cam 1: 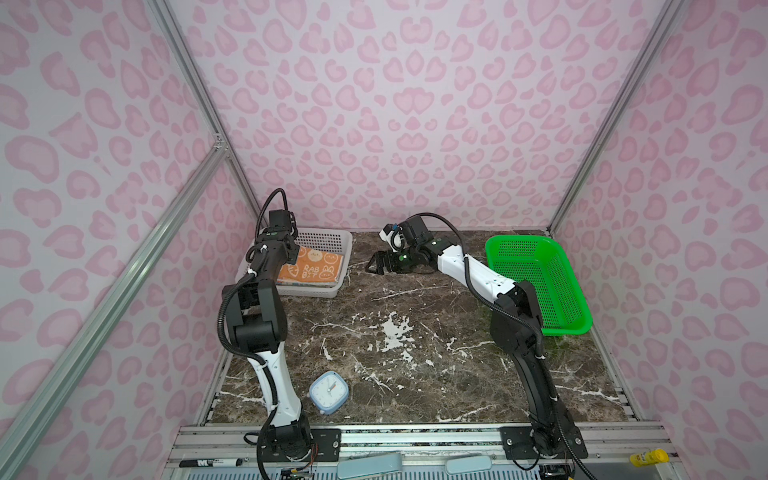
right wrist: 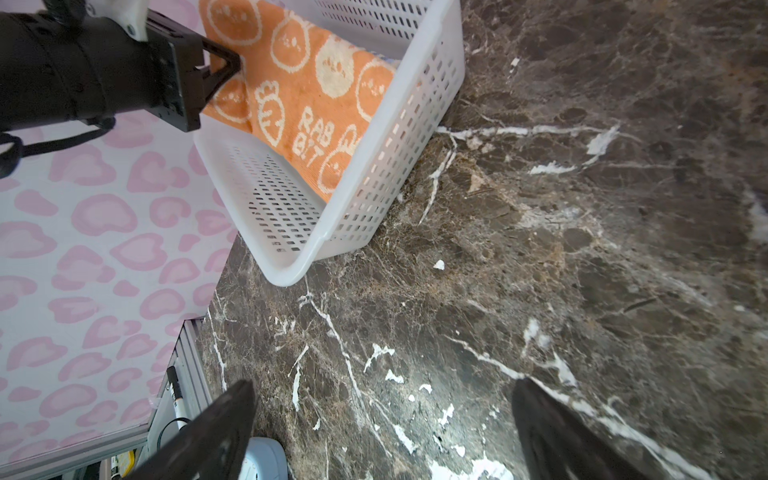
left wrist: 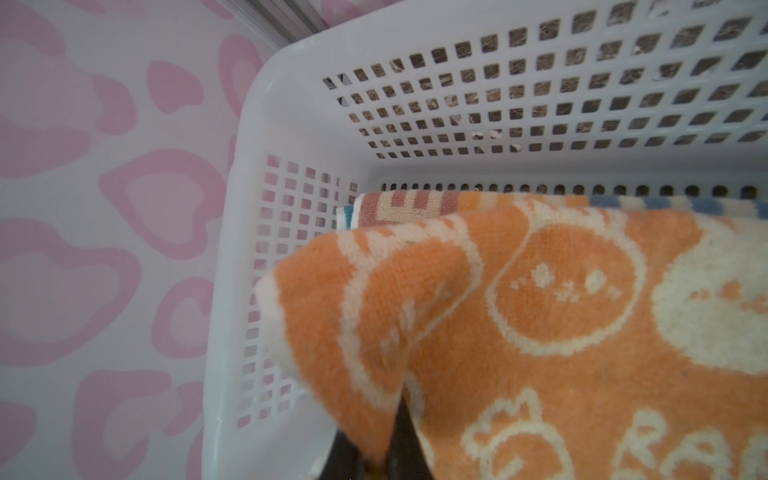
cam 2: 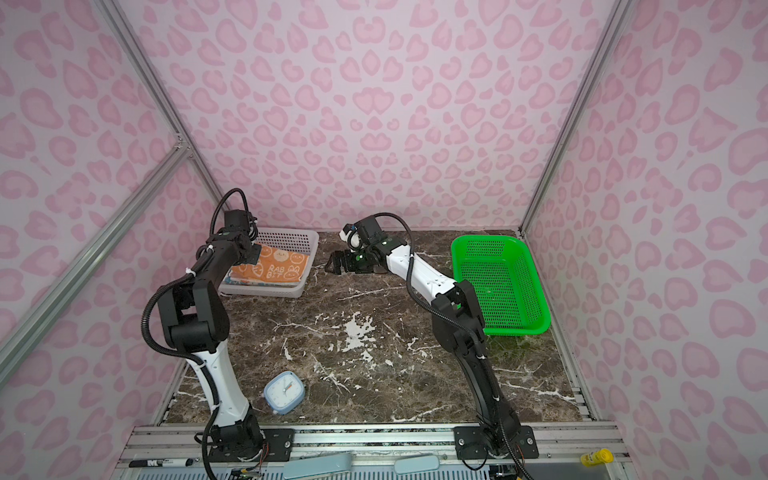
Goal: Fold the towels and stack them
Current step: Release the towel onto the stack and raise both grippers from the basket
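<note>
While the left gripper (right wrist: 230,68) pinches a lifted corner of the orange towel (cam 1: 316,266), the right gripper (cam 1: 372,265) hangs wide open, holding nothing, over the table (cam 1: 415,353) at centre frame. The orange towel lies in the white basket (cam 1: 328,239), upper left, atop other towels (left wrist: 415,203). A green basket (cam 1: 519,237) sits right; a clock (cam 1: 329,392) lower left.

One white perforated plastic basket (cam 1: 326,239) at ten o'clock on the dark marble tabletop (cam 1: 415,374), one green perforated plastic basket (cam 1: 552,286) at two o'clock. One orange terry towel (cam 1: 311,270) on top; the striped edges (left wrist: 399,203) beneath it cannot be counted. One pale-blue square clock (cam 1: 329,392). One black marker (cam 1: 212,462).
</note>
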Robot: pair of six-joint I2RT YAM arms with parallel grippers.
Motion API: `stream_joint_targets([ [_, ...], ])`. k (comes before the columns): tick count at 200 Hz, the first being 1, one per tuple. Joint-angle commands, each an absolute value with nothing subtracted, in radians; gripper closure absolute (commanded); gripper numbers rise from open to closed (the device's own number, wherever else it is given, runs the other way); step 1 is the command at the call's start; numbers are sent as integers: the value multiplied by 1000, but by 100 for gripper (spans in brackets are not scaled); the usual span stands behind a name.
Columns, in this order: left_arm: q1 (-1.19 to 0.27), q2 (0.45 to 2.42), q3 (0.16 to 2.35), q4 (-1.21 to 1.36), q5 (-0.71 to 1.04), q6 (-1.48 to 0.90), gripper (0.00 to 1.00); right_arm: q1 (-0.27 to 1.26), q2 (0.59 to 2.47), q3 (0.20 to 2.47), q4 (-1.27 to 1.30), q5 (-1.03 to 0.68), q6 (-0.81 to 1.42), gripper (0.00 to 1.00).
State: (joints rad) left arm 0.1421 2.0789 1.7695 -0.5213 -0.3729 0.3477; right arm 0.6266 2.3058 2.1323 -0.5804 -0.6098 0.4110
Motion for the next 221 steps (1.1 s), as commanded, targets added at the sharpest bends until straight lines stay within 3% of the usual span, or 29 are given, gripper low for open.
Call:
stream_joint_targets([
  [1,146,2095,1787,-496,-393,344,96,629,2316,2146,-596,-618,409,2],
  [67,150,2150,1815,-521,-417,311,96,628,2330,2152,-597,-621,413,2],
  [85,150,2139,1807,-520,-430,282,82,631,2331,2153,-600,-621,410,2],
  [89,151,2135,1803,-514,-437,279,78,631,2331,2153,-601,-623,409,2],
  [94,150,2133,1800,-511,-445,275,48,632,2331,2152,-601,-623,407,2],
  [101,150,2129,1803,-511,-459,272,27,632,2331,2152,-604,-623,406,2],
  [104,150,2127,1804,-510,-462,272,8,632,2329,2152,-604,-623,405,2],
  [106,150,2127,1804,-511,-465,270,1,632,2329,2152,-606,-624,404,2],
  [167,127,2020,1807,-520,-456,180,2,633,2307,2147,-600,-619,408,2],
  [221,57,2048,1803,-549,-186,-3,2,630,2303,2131,-610,-611,397,2],
])
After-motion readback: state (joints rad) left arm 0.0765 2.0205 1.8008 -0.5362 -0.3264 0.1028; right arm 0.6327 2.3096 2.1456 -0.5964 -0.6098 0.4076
